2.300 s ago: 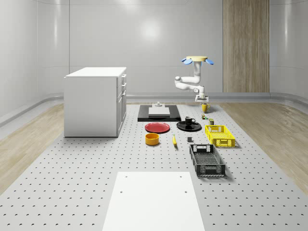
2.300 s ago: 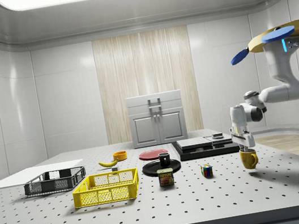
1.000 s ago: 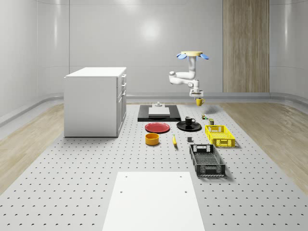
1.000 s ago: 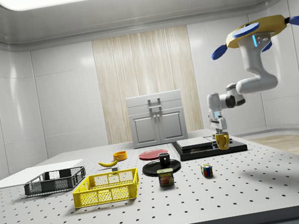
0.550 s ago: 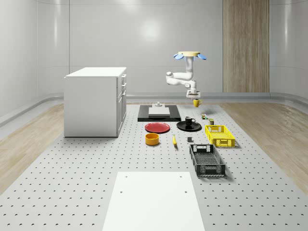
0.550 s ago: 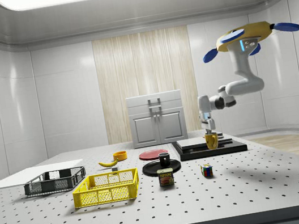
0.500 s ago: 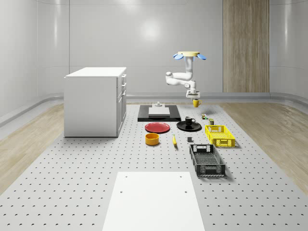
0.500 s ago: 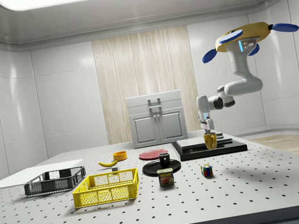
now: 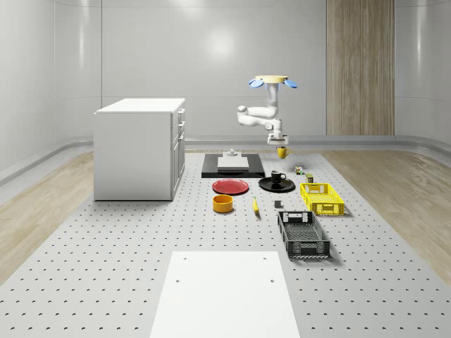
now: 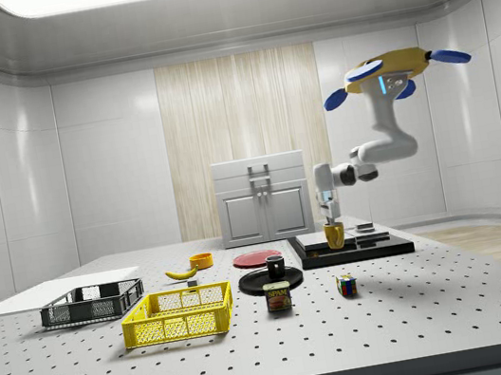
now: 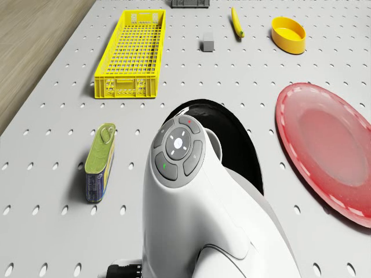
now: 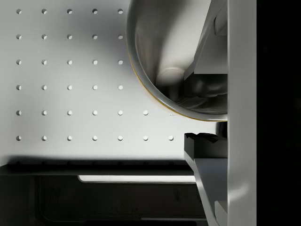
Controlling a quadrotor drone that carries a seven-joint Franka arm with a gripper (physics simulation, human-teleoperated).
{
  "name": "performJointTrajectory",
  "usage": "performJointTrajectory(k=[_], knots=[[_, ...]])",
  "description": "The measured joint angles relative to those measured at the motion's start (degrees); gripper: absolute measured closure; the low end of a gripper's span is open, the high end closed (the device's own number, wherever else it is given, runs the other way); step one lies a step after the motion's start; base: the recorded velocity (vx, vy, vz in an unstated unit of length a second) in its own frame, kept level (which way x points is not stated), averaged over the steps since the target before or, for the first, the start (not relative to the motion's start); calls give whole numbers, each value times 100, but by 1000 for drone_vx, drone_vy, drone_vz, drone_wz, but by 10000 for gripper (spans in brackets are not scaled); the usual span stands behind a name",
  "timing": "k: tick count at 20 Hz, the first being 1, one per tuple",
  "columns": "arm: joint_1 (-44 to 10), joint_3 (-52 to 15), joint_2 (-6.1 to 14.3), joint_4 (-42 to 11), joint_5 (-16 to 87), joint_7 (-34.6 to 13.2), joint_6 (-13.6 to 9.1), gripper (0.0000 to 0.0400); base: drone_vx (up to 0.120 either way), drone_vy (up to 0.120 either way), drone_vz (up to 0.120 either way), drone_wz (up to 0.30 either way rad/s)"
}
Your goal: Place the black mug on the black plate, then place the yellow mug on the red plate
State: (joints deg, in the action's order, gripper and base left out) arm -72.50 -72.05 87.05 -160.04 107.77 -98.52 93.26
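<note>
Your end effector (image 10: 333, 224) is clamped on the rim of the yellow mug (image 10: 335, 236), holding it in the air above the bench (image 9: 106, 239) just beside the black plate (image 9: 268, 185), with the drone (image 10: 389, 69) hovering higher up behind that plate. The black mug (image 9: 277, 176) already sits on the black plate, while the red plate (image 9: 230, 186) just beside it carries nothing, and the yellow crate (image 9: 321, 198) and black crate (image 9: 302, 234) nearer the bench's front edge look empty too. You have open bench around the red plate, with the orange bowl (image 9: 223, 203) and the banana (image 9: 255, 205) lying a little in front of it and the white cabinet (image 9: 139, 148) well off to its far side.
</note>
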Motion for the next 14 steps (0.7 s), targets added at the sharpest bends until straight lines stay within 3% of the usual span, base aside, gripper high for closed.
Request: performJointTrajectory(k=[14], knots=[[-4, -1, 12, 1, -5, -3, 11, 290, 120, -120, 0, 0]])
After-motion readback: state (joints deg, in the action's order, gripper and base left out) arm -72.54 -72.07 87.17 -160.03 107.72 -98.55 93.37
